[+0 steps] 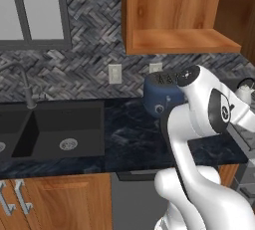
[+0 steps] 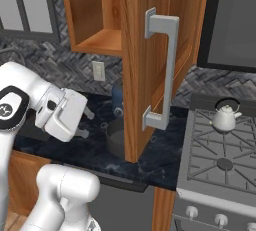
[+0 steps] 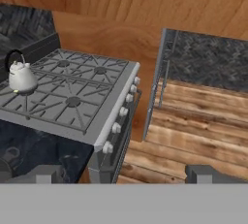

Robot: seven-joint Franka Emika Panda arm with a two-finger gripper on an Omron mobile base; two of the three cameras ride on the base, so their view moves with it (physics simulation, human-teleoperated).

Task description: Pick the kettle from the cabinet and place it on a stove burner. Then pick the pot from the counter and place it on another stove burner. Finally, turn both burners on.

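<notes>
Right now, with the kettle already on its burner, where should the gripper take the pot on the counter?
Probably the pot's rim, from above, with the open gripper straddling its wall, since it looks upright and lidless. The open cabinet door hides part of it, so the rim away from the door is freer. Its handles cannot be made out.

Glossy white kettle (image 2: 224, 118), grained wooden cabinet (image 2: 150, 50)
</notes>
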